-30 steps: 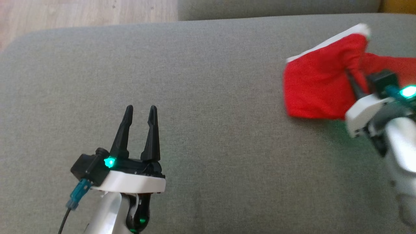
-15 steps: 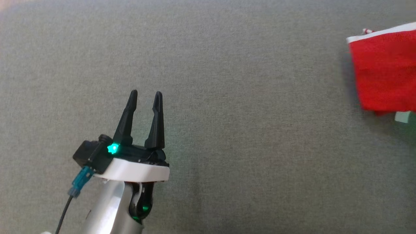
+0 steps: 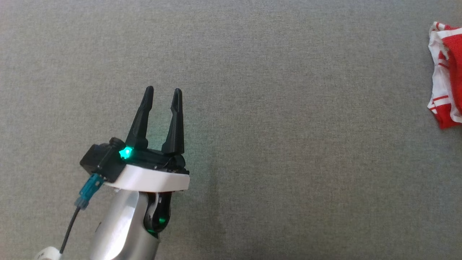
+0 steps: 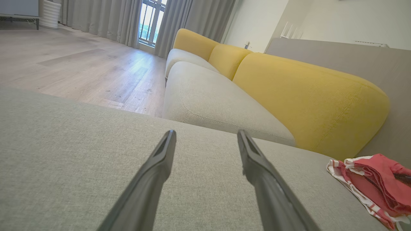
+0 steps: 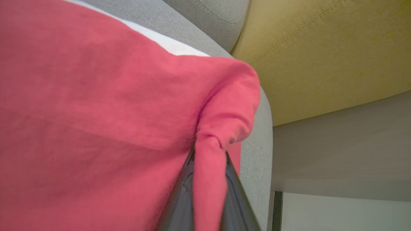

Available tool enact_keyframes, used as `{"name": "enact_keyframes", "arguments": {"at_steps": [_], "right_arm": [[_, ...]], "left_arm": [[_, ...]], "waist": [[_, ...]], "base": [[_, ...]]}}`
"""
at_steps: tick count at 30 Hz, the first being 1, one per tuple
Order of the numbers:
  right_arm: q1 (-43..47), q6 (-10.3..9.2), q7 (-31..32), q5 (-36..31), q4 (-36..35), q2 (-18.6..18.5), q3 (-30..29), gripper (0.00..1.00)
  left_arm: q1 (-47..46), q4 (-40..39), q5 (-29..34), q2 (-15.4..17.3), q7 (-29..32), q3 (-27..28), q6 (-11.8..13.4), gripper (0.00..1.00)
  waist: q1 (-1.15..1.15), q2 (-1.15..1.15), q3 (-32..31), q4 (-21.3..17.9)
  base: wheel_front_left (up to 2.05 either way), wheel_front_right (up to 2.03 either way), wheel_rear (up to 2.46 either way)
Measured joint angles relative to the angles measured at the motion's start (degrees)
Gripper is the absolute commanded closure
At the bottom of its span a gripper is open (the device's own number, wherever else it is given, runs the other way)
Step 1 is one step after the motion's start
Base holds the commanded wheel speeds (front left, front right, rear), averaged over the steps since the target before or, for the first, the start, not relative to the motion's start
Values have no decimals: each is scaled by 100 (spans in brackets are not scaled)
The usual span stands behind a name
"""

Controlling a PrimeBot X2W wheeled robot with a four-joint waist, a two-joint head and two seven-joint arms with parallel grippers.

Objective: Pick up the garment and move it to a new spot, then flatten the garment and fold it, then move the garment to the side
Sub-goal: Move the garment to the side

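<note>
I am working over a broad grey cushion [image 3: 288, 108], its woven cover lying flat. Beyond its far edge, in my left wrist view, a pale wooden floor [image 4: 80, 64] is running back to grey curtains [image 4: 96, 19] hanging on either side of a bright window [image 4: 151, 19]. A grey sofa [image 4: 208, 106] is sitting just past that same edge, with a yellow backrest [image 4: 305, 96] bulging along its right side and a grey panel [image 4: 353, 61] rising behind.

My left gripper [image 3: 163, 90] is hovering over the cushion's near left part, its jaws standing apart and its fingers pointing toward the far edge. A wide stretch of cushion is lying between it and the garment [image 3: 447, 72].

The garment, red with a white band and red-and-white stripes, is bunching up near the cushion's far right corner, just before the backrest. It is sitting well apart from my left gripper, off to its right.

My right gripper [image 5: 209, 154] is clamping a fold of it: red cloth is running down between my two dark fingers [image 5: 179, 192], and the jaws are pressing on it. In that wrist view the rest of the garment is spreading leftward, with the white band along its upper side and the cushion's rounded edge showing beside it. Whether the cloth is resting on the cushion or hanging just above it, I cannot tell.
</note>
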Motion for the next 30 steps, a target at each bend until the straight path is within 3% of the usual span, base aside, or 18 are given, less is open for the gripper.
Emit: {"name": "enact_keyframes", "arguments": {"at_steps": [4, 5, 6, 17, 27, 28, 30], "right_arm": [[0, 0, 25, -197, 182, 121, -232, 100], [2, 0, 26, -220, 224, 167, -291, 31], [9, 0, 26, -256, 241, 213, -355, 0], [12, 0, -129, -711, -73, 916, -1365, 0], [286, 0, -886, -703, -1766, 2624, -1933, 0], [286, 0, -886, -703, -1766, 2624, -1933, 0], [542, 0, -1084, -608, -2064, 2977, -2106, 0]], "left_arm": [[1, 5, 1, 2, 0, 1, 0, 0], [1, 9, 1, 2, 0, 2, 0, 0], [1, 12, 1, 2, 0, 3, 0, 0], [26, 45, 21, 4, 0, 73, 0, 0], [297, -100, 120, 5, 0, 364, 0, 0], [297, -100, 120, 5, 0, 364, 0, 0], [353, -142, 138, 4, 0, 447, 0, 0]], "waist": [[-1, 0, -21, 1], [-1, 0, -31, -3], [-1, 0, -42, -9], [-1, 0, -346, -136], [-2, 0, -892, -339], [-2, 0, -892, -339], [-2, 0, -1001, -377]], "base": [[0, 0, 0], [0, 0, 0], [0, 0, 0], [0, 0, 0], [0, 0, 0], [0, 0, 0], [0, 0, 0]]}}
